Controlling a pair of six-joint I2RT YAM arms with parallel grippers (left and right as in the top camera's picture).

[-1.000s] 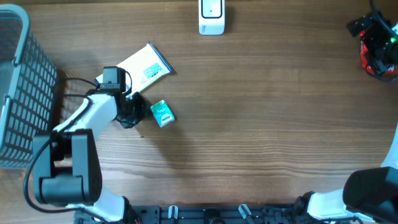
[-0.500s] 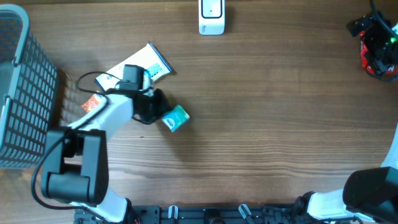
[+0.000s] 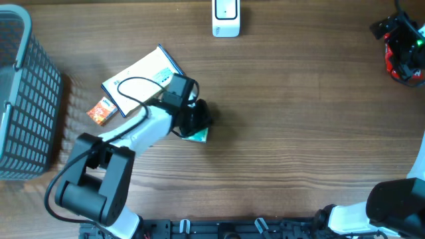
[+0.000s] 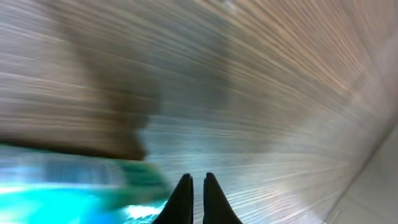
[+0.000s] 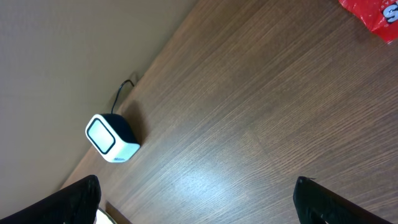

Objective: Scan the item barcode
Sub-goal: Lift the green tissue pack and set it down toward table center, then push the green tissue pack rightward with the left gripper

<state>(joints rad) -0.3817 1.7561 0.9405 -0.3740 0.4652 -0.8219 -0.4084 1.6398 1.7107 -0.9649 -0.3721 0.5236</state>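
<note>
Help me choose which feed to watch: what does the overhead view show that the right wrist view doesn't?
Only overhead: the basket, a white pouch, an orange packet, and the left claw, shut, partly covering a teal box. Only right wrist: the scanner's cable, the wall past the table edge, and the right claw, open. Both: the white scanner and the wooden table.
</note>
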